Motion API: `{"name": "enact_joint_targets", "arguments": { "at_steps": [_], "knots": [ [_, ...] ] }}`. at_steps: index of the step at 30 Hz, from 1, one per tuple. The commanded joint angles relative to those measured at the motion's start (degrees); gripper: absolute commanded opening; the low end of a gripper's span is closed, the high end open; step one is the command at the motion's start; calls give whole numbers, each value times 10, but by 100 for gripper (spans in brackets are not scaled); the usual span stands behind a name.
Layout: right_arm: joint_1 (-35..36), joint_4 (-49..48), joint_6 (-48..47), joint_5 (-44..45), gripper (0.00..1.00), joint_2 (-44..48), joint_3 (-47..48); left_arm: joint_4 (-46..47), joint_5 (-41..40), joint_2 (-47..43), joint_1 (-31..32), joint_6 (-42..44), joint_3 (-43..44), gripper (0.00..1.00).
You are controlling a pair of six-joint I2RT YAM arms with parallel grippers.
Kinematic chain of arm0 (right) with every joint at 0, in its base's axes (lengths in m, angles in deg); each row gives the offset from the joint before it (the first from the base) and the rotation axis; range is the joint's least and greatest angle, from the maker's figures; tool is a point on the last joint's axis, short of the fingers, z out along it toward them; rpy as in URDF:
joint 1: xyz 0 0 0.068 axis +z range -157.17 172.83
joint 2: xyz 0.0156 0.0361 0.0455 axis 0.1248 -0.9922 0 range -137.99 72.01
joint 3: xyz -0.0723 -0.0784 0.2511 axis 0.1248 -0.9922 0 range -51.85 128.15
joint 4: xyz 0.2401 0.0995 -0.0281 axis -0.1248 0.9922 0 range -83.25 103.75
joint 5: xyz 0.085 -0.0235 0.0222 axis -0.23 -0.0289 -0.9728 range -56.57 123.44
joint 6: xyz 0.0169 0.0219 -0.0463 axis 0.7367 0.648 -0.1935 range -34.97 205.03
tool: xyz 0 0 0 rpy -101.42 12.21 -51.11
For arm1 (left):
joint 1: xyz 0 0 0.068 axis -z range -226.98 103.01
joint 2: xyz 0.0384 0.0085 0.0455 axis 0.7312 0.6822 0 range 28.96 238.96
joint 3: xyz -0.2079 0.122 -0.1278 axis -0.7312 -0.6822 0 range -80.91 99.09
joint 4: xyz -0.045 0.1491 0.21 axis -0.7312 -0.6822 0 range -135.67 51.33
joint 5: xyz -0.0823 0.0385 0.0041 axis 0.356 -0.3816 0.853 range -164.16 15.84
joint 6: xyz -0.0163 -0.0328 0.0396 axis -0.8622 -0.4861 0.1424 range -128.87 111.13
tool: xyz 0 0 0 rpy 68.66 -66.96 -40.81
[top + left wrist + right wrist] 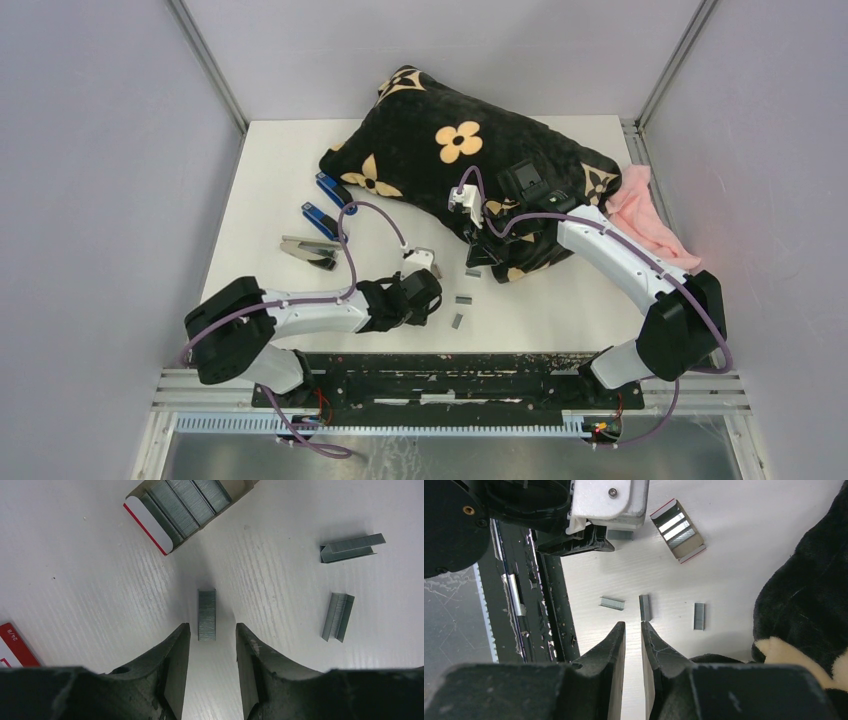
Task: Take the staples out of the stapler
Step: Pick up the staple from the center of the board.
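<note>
Staple strips [207, 615] lay loose on the counter [75, 570], left fingers [172, 655] half-open astride one, right fingers [616, 650] narrow and empty; whether the open stapler [308, 250] was empty could not be told.

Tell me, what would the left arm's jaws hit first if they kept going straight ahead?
Probably the short silvery-grey strip of staples lying on the white table, just ahead of the gap between them. The open red-edged cardboard staple box sits farther on. Depth is unclear.
</note>
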Motion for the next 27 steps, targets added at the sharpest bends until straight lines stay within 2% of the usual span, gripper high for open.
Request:
{"name": "enact_joint_targets", "arguments": {
  "at_steps": [1,27],
  "knots": [
    [-3,-13,1,-12,23,12,3,-11,-7,14,-3,26,25,45],
    [-3,-13,2,-13,23,13,3,0,2,43,-8,38,30,31]
  ]
}}
